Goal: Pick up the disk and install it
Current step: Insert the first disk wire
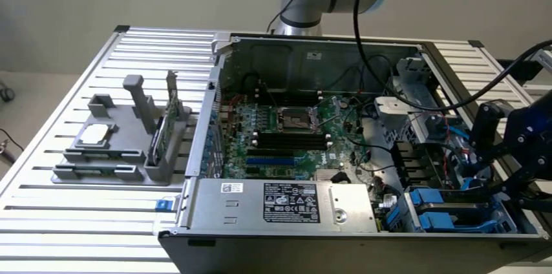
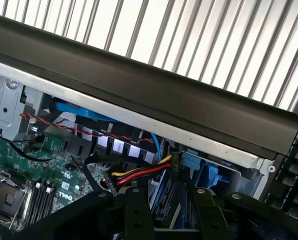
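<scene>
My gripper [image 1: 485, 180] hangs low at the exterior view's right, inside the drive bay corner of the open computer case [image 1: 285, 44]. In the wrist view the gripper [image 2: 169, 205] sits directly over a narrow blue and grey edge, which looks like the disk [image 2: 159, 207] standing on edge in the bay. A blue bracket [image 2: 199, 167] shows just beyond it, next to the case's side rail [image 2: 139, 95]. In the exterior view a bit of blue plastic [image 1: 471, 185] shows under the gripper. Whether the gripper touches the disk I cannot tell.
A motherboard [image 1: 289, 132] fills the case floor, and a grey power-supply box [image 1: 289, 201] sits along the front. Blue drive caddies [image 1: 448, 214] lie at the front right. Yellow, red and black cables [image 2: 139, 175] run close to the gripper. A grey parts holder [image 1: 121, 145] stands on the slatted table [image 1: 77, 222].
</scene>
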`<state>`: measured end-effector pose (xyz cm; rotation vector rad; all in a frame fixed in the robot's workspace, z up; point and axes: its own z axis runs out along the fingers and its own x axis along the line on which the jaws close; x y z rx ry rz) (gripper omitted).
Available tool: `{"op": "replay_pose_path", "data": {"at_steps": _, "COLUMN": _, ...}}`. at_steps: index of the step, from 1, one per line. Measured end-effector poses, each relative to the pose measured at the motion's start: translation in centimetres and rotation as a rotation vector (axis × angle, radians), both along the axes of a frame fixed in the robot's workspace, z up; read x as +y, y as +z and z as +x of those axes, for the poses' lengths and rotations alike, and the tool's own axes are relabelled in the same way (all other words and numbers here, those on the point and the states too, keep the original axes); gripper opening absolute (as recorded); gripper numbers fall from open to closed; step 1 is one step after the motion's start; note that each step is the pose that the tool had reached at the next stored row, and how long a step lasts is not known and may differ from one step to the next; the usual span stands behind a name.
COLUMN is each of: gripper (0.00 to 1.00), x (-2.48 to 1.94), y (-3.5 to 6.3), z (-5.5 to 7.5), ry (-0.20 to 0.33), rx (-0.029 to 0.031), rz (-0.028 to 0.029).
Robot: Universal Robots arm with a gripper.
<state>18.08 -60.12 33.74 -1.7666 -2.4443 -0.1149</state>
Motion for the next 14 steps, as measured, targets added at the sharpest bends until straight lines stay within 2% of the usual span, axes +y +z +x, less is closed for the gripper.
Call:
{"op": "replay_pose_path", "data": {"at_steps": 3, "gripper": 0.37, "x": 0.0, "y": 0.09, "z": 0.03, "ry": 0.0, "rx": 0.0036, "rz": 0.0}}
{"op": "replay_pose_path", "data": {"at_steps": 14, "gripper": 0.37, "x": 0.0, "y": 0.47, "z": 0.47, "ry": 0.0, "rx": 0.0041, "rz": -0.0001}}
